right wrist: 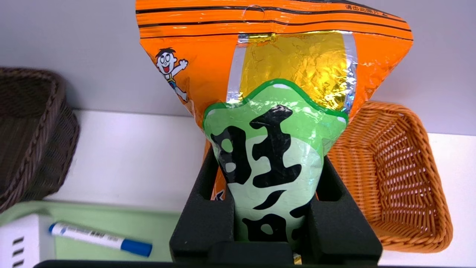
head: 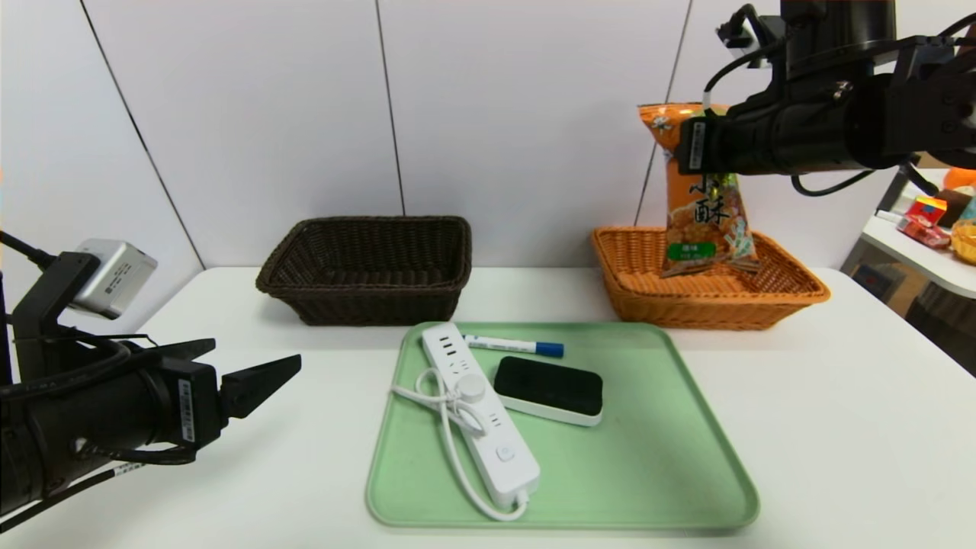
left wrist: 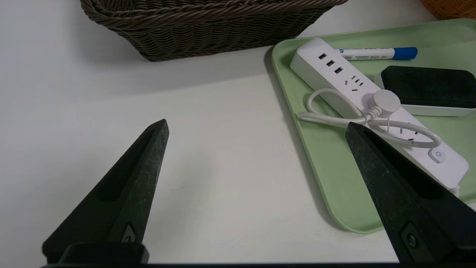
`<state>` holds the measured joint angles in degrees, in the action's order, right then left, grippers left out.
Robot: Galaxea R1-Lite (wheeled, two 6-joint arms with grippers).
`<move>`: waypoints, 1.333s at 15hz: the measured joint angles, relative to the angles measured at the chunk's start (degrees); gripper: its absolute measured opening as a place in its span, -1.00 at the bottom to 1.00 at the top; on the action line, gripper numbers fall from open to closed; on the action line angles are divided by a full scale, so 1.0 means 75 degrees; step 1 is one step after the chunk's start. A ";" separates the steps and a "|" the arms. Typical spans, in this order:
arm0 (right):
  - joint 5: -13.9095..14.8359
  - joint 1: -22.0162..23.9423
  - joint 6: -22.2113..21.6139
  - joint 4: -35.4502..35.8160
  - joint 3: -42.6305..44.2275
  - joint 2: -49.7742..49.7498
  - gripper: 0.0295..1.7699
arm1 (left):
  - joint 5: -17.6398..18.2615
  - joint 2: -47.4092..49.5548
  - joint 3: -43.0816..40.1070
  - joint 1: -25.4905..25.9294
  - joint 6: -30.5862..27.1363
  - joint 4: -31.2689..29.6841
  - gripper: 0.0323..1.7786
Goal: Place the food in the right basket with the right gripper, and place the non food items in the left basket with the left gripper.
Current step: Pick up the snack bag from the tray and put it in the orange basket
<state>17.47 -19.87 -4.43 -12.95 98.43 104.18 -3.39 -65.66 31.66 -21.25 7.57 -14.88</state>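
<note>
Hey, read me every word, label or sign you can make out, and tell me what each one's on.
"旺": snack bag, held by the right gripper above the orange basket.
"酥": lower on that bag; the character above is partly hidden.
Power symbol: button on the power strip.
Too small to read: marker print, green bag label, and stickers on both arms, including the left gripper beside the tray.

On the orange snack bag [head: 705, 217], large black Chinese characters show, "酥" readable in the head view, "旺" on green in the right wrist view; a power symbol marks the white power strip's button [left wrist: 437, 155]
</note>
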 joint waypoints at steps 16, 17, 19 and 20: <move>0.1040 0.0551 -0.0067 0.0150 0.0431 0.1092 -0.54 | 0.0000 0.0026 -0.0044 -0.0003 0.0020 -0.0003 0.90; 0.1221 0.0527 -0.0156 0.0143 0.0455 0.1139 -0.54 | 0.0000 0.0026 -0.0044 -0.0003 0.0026 -0.0007 0.90; 0.1629 0.0468 -0.0380 0.0081 0.0475 0.1195 -0.54 | -0.0003 0.0023 -0.0047 -0.0003 0.0020 -0.0007 0.90; 0.1845 0.0397 -0.0497 0.0007 0.0475 0.1217 -0.54 | -0.0003 0.0023 -0.0047 -0.0003 0.0018 -0.0003 0.90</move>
<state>31.31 -16.90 -8.16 -12.90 101.99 113.31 -3.41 -65.49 31.31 -21.27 7.70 -14.91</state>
